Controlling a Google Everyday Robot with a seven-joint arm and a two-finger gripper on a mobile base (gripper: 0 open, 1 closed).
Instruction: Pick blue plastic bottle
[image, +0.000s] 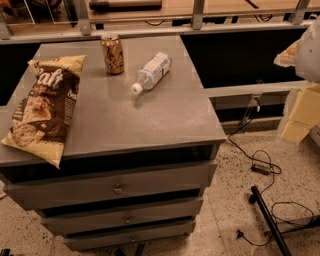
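Blue plastic bottle (152, 71): on side near worktop (150, 120) far edge, beside can (112, 53). Gripper (289, 54): at right edge of view, open. Risk: round body rolls if nudged.

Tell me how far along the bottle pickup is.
Nothing looks done yet: the bottle lies on its side on the cabinet top, beside the can, untouched. In hand: the gripper sits at the right edge of the view, off the cabinet and well away from the bottle. Left: reach over, grasp it and lift.
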